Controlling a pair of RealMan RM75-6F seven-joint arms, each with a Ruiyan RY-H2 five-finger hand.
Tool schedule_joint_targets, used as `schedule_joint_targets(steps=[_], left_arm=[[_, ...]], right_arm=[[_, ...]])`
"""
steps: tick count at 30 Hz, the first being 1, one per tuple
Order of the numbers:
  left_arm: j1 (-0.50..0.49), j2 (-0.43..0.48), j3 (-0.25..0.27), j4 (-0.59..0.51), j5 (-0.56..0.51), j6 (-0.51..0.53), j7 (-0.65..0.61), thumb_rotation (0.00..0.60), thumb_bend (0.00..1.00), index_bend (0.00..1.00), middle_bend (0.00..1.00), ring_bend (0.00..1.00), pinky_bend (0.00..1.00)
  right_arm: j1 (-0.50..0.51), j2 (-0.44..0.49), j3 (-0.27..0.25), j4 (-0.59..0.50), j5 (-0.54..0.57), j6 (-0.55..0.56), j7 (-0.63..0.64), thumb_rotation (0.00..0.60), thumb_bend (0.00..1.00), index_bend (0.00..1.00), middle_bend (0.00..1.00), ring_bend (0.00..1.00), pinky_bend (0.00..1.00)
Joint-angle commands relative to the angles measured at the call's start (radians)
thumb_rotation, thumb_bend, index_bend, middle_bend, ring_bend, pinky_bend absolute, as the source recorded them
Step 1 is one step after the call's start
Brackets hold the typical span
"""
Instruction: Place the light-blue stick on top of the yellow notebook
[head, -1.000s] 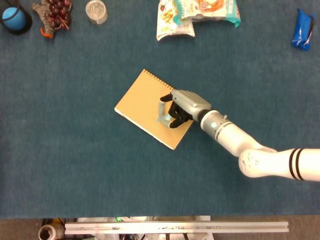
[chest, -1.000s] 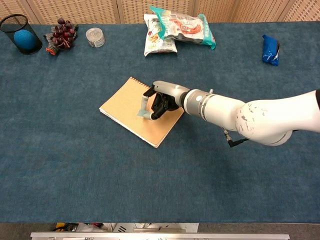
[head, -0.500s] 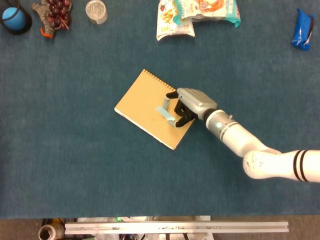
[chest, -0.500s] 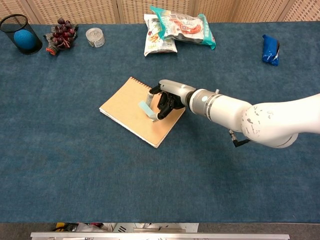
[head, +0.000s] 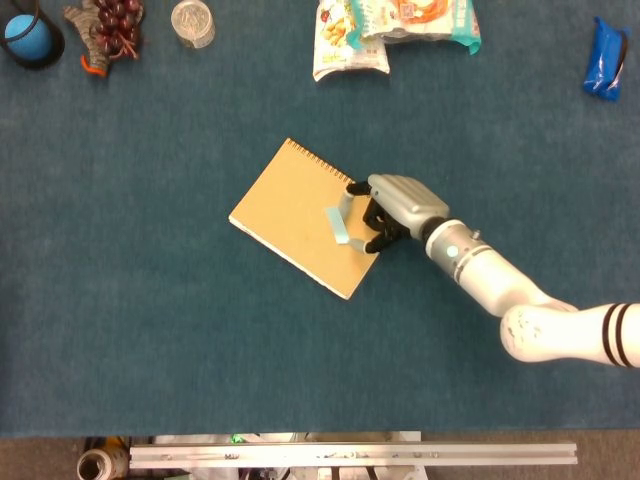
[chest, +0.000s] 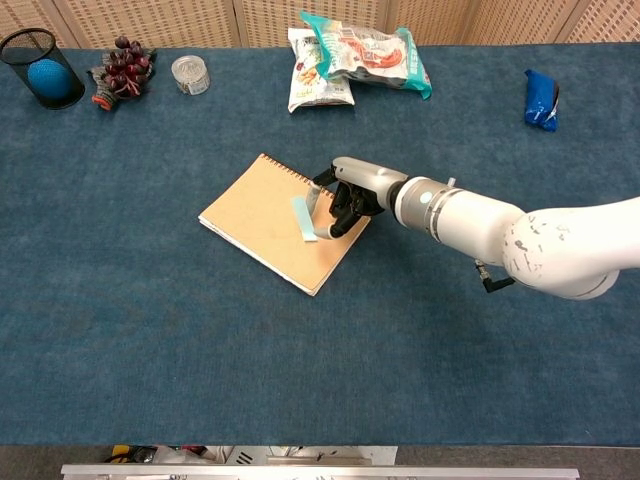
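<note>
One light-blue stick (head: 337, 224) lies flat on the yellow notebook (head: 290, 212), near its right edge. Right hand (head: 393, 208) sits just right of the stick at that edge, fingers (chest: 340, 215) loosely curled, holding nothing.

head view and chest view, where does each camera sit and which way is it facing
Head view: high above the table, facing nearly straight down on the yellow spiral-bound notebook; shows the right hand and white forearm.
Chest view: lower, at the table's near edge, looking forward and down toward the wicker-panelled wall; same arm.
Shared: notebook, light-blue flat stick on it, right hand.
</note>
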Motion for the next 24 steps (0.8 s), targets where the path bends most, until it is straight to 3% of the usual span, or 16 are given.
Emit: schedule_joint_targets(steps=[1,11,24], left_arm=[[0.000,0.000,0.000,0.000,0.000,0.000,-0.001,0.600,0.27,0.14,0.18,0.17,0.17],[-0.001,-0.001,0.001,0.001,0.000,-0.002,0.002,0.600,0.27,0.14,0.18,0.17,0.17],[-0.008,0.005,0.002,-0.007,0.011,-0.004,0.010,0.600,0.27,0.14,0.18,0.17,0.17]], right_arm=[[-0.011,0.008,-0.001,-0.011,-0.014,0.003,0.006,0.600,0.23,0.46,1.00,1.00,1.00],[-0.043,0.034,0.005,-0.044,-0.073,0.011,0.030,0.600,0.24,0.46,1.00,1.00,1.00],[-0.069,0.059,-0.006,-0.064,-0.116,0.116,-0.048,0.600,0.24,0.43,1.00,1.00,1.00]])
